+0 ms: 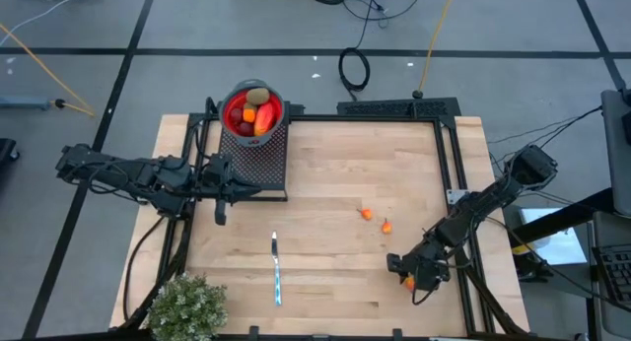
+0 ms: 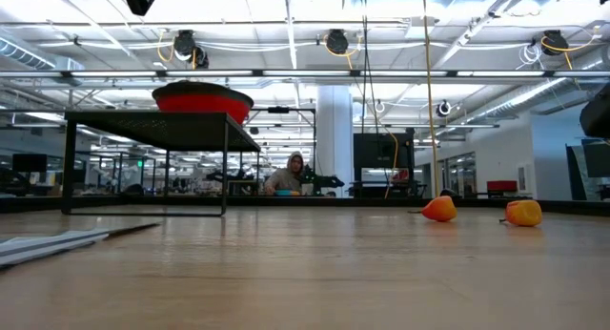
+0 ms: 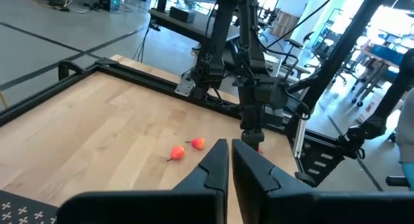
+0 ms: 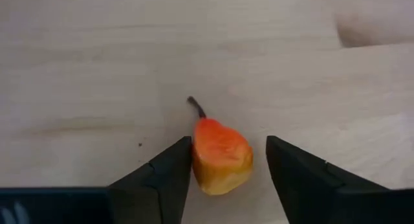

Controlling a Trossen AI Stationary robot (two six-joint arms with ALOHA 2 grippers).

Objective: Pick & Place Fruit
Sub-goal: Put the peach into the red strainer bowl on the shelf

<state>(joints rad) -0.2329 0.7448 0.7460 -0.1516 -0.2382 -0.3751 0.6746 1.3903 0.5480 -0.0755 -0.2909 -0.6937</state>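
Note:
A tiny orange fruit bit with a dark stem (image 4: 221, 156) lies on the wooden table between the fingers of my open right gripper (image 4: 226, 166), near the table's right near corner (image 1: 409, 275). Two more orange bits (image 1: 367, 214) (image 1: 386, 226) lie mid-table, and the low view shows them too (image 2: 439, 209) (image 2: 523, 213). The other fruit, a red-orange piece, a brown-green oval and dark red ones, sits in a red bowl (image 1: 233, 106) on a black mesh stand (image 1: 261, 154). My left gripper (image 1: 258, 190) waits shut beside that stand (image 3: 229, 166). My right gripper comes from above, pointing down, with a finger on each side of the orange bit, which lies on the table. One finger (image 4: 171, 172) stands right against the bit's side (image 4: 197, 153); I cannot tell whether it touches. The other finger (image 4: 291, 172) stands apart.
A slim silver-and-teal knife (image 1: 277, 267) lies near the table's near edge, and a bushy green plant (image 1: 187, 306) stands at the near left corner. A black frame (image 1: 444, 154) borders the far and right sides. A person sits far off in the room (image 2: 289, 175).

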